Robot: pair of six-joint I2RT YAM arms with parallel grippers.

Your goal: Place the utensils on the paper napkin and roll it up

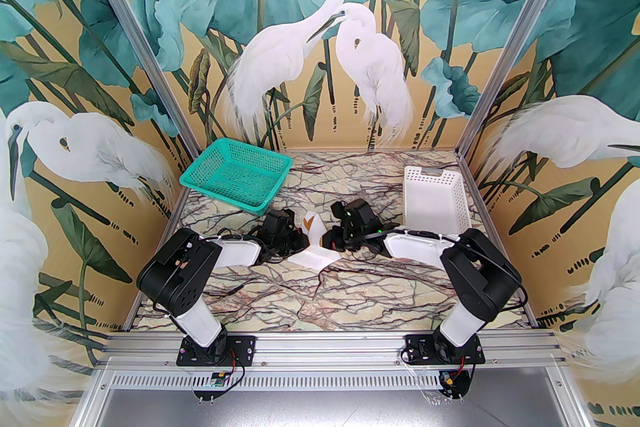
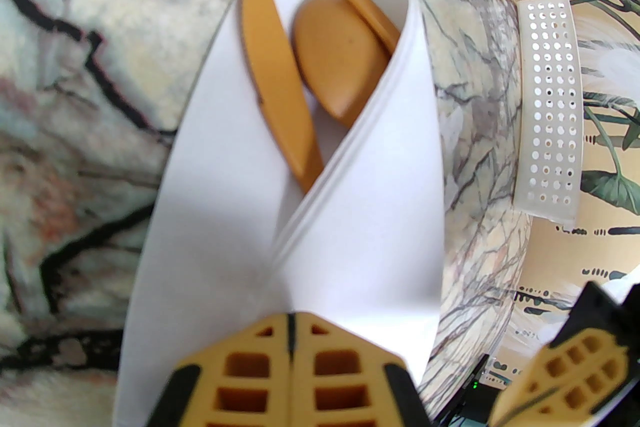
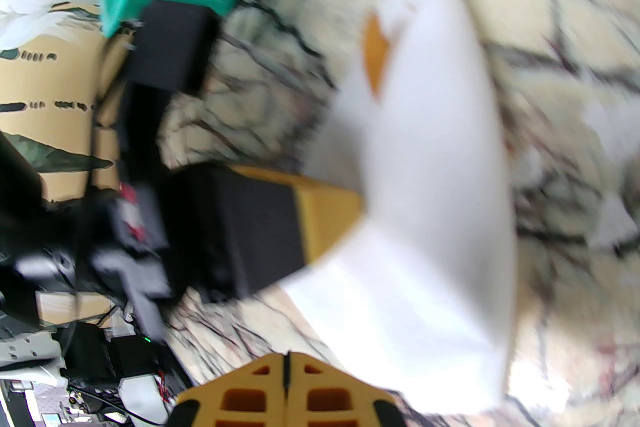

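Observation:
The white paper napkin point(image 1: 315, 259) lies mid-table, its sides folded up around the utensils point(image 1: 311, 223). In the left wrist view the orange-brown utensils show inside the fold: a flat blade piece point(image 2: 275, 79), a rounded spoon bowl point(image 2: 335, 59) and the tip of another piece point(image 2: 370, 14). My left gripper point(image 2: 290, 320) is shut, its tips pressed into the napkin point(image 2: 210, 215) where the two flaps cross. My right gripper point(image 3: 287, 360) is shut beside the napkin point(image 3: 425, 164), with nothing visible between its fingers. An orange utensil tip point(image 3: 375, 49) peeks out of the roll. Both grippers point(image 1: 301, 242) point(image 1: 327, 240) flank the napkin.
A teal mesh basket point(image 1: 235, 174) stands at the back left. A white perforated basket point(image 1: 435, 199) stands at the back right, close behind the right arm. The two grippers sit very near each other over the napkin.

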